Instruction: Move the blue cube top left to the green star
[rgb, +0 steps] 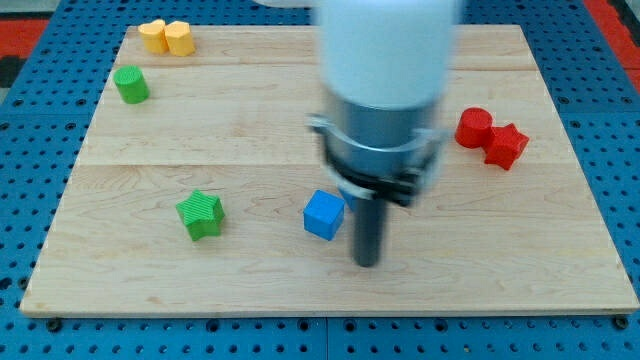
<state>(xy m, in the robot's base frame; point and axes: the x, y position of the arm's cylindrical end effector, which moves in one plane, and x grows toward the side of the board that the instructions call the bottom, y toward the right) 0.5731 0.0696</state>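
blue cube (323, 215) slightly turned, no long axis, my tip (368, 262) just right, green star (201, 215) left, no jaws

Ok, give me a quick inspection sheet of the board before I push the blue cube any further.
Surface: wooden board, lying on a blue perforated base.
Job's things: blue cube near the view's bottom centre; green star to its left, well apart.
Clutter: green block and two touching yellow blocks at the view's top left; two touching red blocks at the view's right.
Grippers: none fitted; my tip sits just right of and slightly below the blue cube; contact cannot be told.
Cables: nothing seen.
Surroundings: red patches at the view's top corners, otherwise nothing seen.
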